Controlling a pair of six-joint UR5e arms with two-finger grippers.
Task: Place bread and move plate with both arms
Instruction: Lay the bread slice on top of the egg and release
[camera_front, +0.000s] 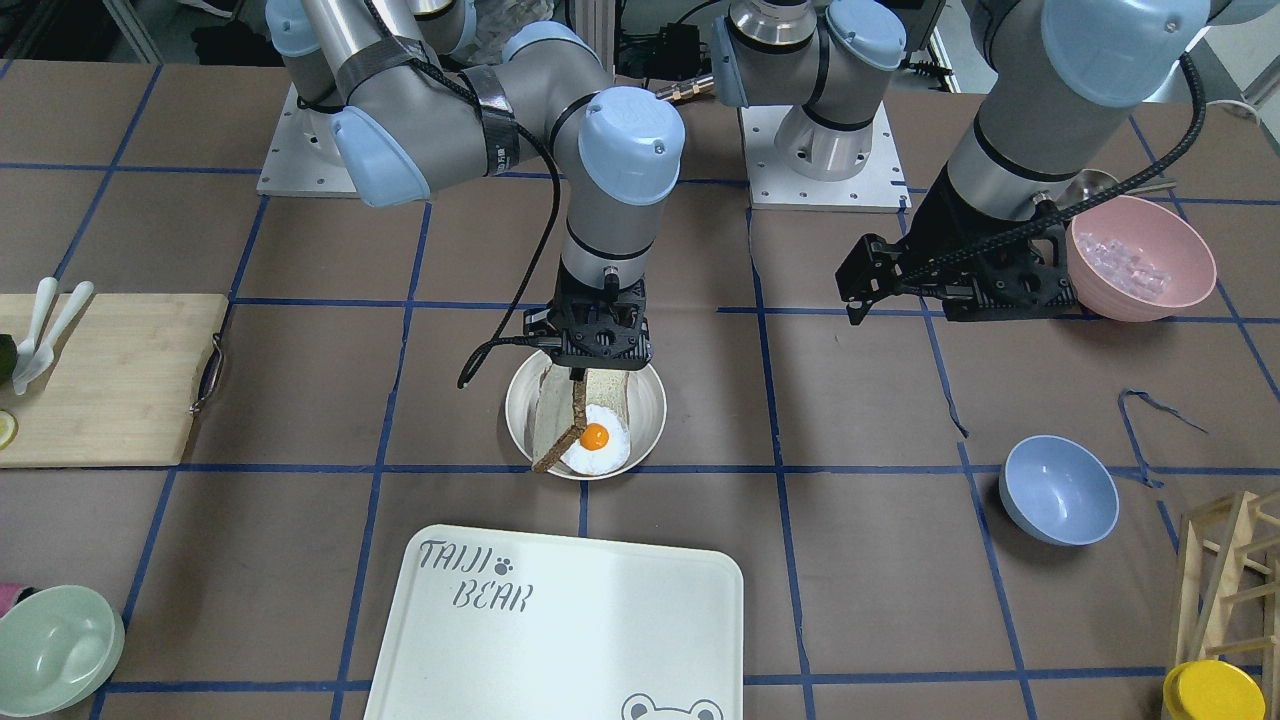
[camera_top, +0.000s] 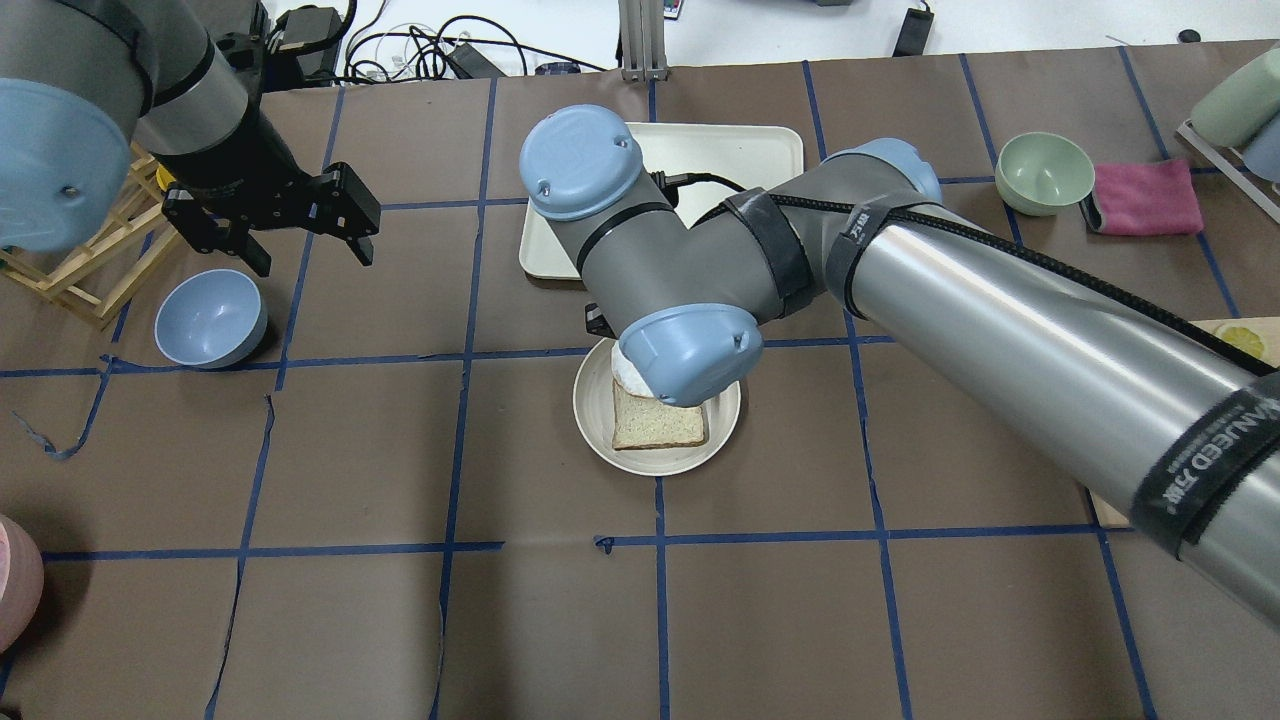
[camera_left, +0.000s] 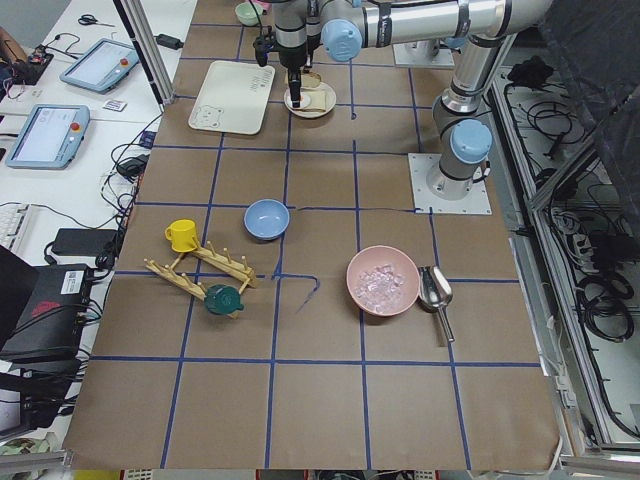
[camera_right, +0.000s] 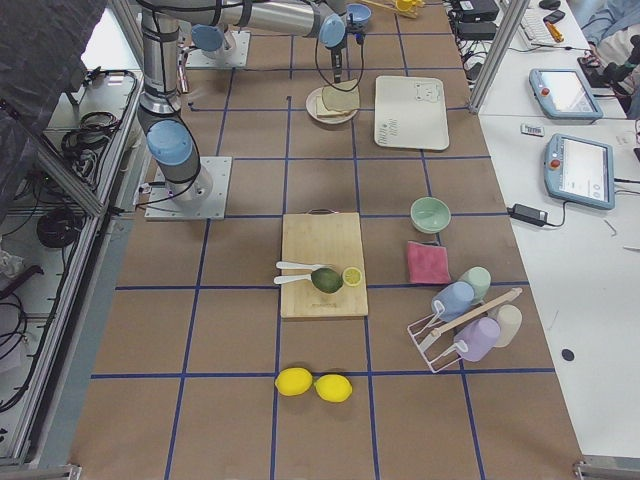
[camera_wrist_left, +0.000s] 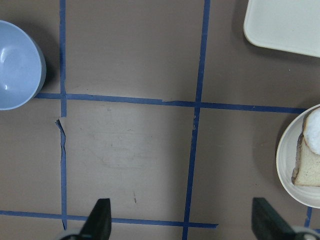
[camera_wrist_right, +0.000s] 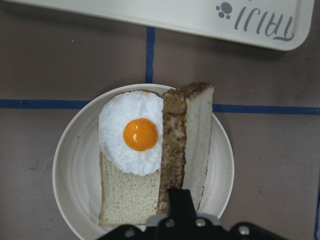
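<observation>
Right claw is clamped on the bread, pinching one end of the slice so it hangs on edge straight below the fingers. On the right wrist camera the dark crust faces up at me, and the slice's long axis runs directly away from the claw, across the plate. I can't tell whether the far corner touches the plate rim or just clears it.

Here's what matters: the fried egg on its squarer slice lies just beside the hanging bread, off one flat face, not underneath it. So I reckon the bread has to tip over toward that egg side to land as a lid. Drop it straight down and it could topple the wrong way, onto bare plate.

Left claw has its jaws spread wide and holds nothing. The plate sits well off to its side, at the edge of the left wrist view. The right arm is clearly the nearer one.
</observation>
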